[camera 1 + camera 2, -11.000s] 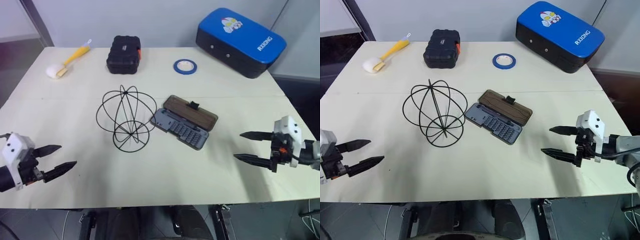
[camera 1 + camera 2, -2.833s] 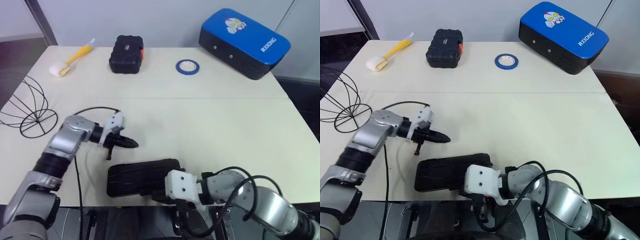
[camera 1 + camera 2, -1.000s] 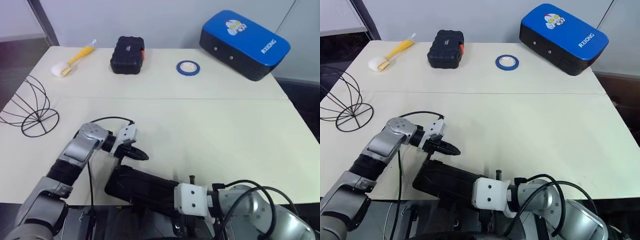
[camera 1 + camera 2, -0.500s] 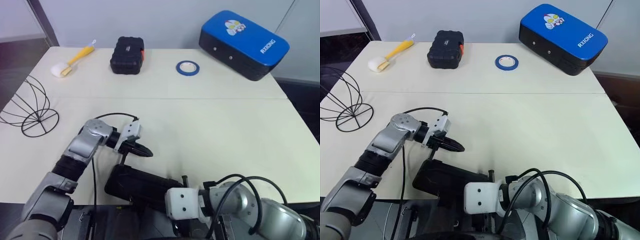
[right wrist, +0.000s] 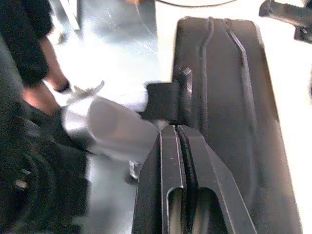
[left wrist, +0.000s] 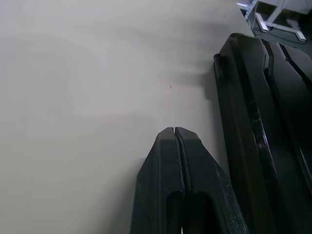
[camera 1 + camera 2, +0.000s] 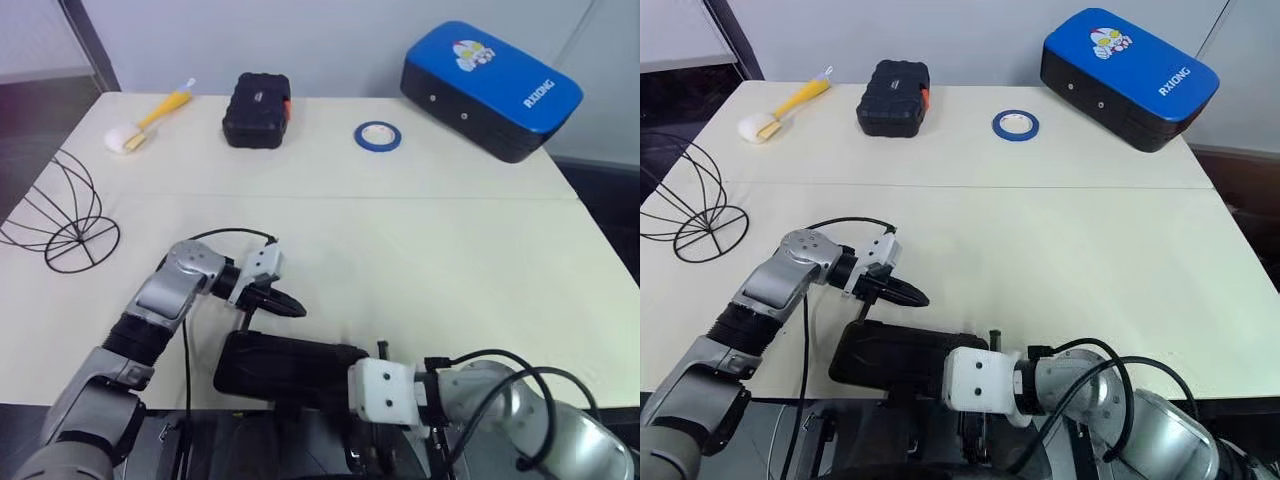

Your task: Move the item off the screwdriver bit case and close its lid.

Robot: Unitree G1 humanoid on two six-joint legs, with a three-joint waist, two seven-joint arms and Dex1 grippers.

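Observation:
The screwdriver bit case (image 7: 285,362) lies with its lid down, dark and flat, at the table's near edge, partly overhanging it. My left gripper (image 7: 295,307) is shut, its tip (image 6: 174,130) just off the case's far long edge (image 6: 258,136), resting low over the table. My right gripper (image 5: 176,127) is shut too, pointing at the case's near side right by the black latch tab (image 5: 163,101). The wire ball (image 7: 60,215) sits at the table's left edge, well away from the case.
At the back of the table are a yellow-handled brush (image 7: 145,118), a black hard case (image 7: 256,108), a blue tape roll (image 7: 377,135) and a blue padded box (image 7: 492,86). Floor lies below the near table edge (image 5: 112,29).
The case has swung to lie more parallel with the near table edge, and my right wrist has shifted to the right. The left gripper has hardly moved.

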